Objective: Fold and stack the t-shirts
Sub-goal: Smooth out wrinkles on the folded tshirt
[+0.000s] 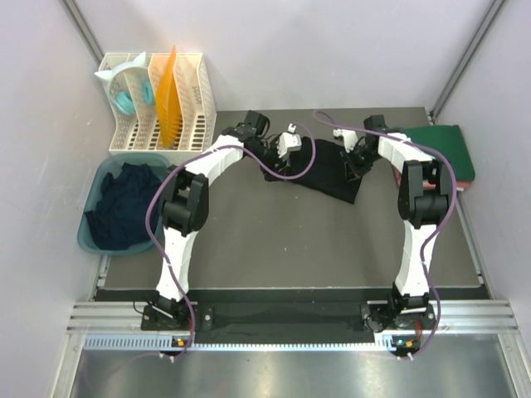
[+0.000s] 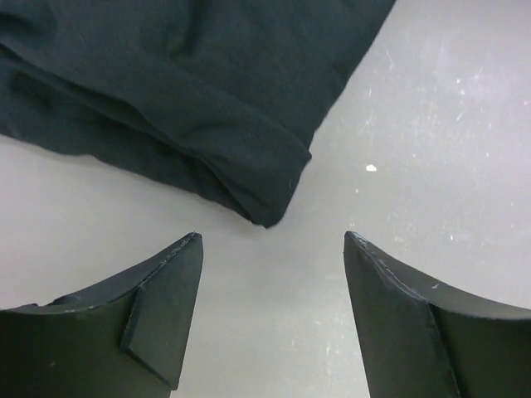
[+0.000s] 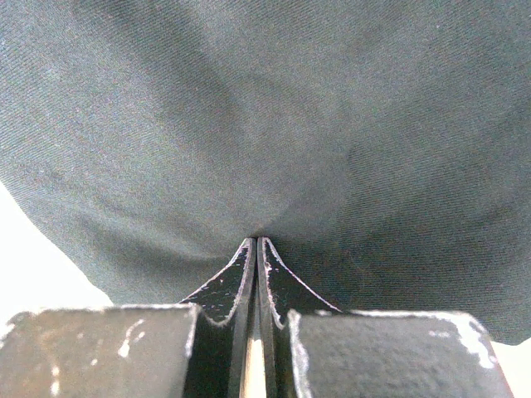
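Left hand (image 2: 274, 240) spread wide, empty, just short of black t-shirt (image 2: 191, 99) corner (upper left of frame). Right hand (image 3: 257, 242) pinched tight on its cloth.

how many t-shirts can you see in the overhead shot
4: a black t-shirt lying on the table, a dark green one folded at the right edge, a pinkish-red one peeking out beneath it, and a navy heap in the teal tub, which may hide more.
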You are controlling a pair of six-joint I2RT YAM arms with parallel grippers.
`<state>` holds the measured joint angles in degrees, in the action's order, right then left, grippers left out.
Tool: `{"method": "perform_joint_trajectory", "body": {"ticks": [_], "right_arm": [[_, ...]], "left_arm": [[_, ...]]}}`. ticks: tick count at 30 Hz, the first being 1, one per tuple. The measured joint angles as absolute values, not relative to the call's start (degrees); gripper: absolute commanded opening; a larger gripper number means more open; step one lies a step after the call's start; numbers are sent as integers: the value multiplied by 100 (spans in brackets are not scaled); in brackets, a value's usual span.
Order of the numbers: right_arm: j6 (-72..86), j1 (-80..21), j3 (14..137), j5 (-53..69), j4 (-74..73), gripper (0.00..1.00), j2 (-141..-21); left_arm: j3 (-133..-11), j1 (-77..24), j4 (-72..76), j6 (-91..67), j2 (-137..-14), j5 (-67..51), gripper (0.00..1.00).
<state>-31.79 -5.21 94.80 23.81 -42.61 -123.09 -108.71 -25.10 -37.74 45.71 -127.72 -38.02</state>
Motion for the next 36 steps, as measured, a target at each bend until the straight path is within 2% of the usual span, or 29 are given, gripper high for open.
{"method": "perform_joint_trajectory", "body": {"ticks": [9,13,15,16,17,36], "right_arm": [[-3188,-537,9483,2357,-4263,1,-12309],[-3190,-552,9489,2324,-4268,0,-12307],[-3190,-552,9489,2316,-4268,1,-12307],[-3190,-552,9489,2316,-4268,0,-12307],[-3190,-552,9489,2316,-4268,1,-12307],[-3197,-602,9485,2213,-4257,0,-12296]], "left_arm": [[-11421,-2512,-3673,4335,-13375,-4012,74],[-11662,-2528,-3649,4283,-13727,-4012,66],[-11738,-2532,-3651,4254,-13834,-4007,38],[-11743,-2534,-3656,4222,-13854,-4005,28],[-11743,-2534,-3671,4224,-13861,-4005,0],[-11273,-2482,-3481,4674,-13618,-3793,0]]}}
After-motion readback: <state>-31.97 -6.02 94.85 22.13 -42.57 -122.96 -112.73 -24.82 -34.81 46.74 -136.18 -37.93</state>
